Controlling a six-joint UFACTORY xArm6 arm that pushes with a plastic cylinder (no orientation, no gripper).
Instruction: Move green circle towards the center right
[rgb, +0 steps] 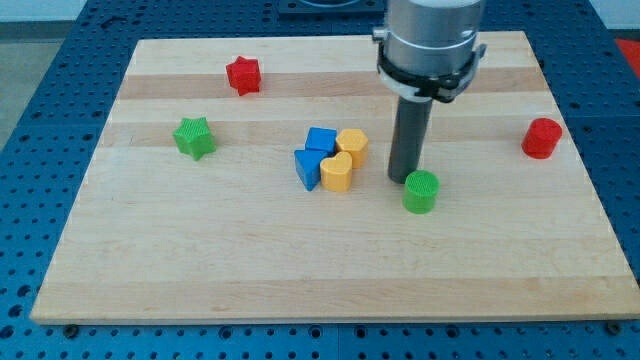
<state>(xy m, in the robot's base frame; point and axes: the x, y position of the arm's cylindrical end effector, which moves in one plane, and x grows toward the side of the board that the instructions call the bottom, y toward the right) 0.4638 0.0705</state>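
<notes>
The green circle (421, 191) is a short green cylinder lying right of the board's middle. My tip (403, 180) is the lower end of the dark rod; it stands just to the upper left of the green circle, touching or almost touching its edge. The rod hangs from the grey arm head at the view's top. The wooden board (300, 270) carries all the blocks.
A red circle (541, 138) lies near the right edge. A cluster left of my tip holds a blue cube (321, 141), a blue block (308, 168), a yellow hexagon (352, 145) and a yellow heart (336, 172). A green star (194, 137) and a red star (243, 75) lie at the left.
</notes>
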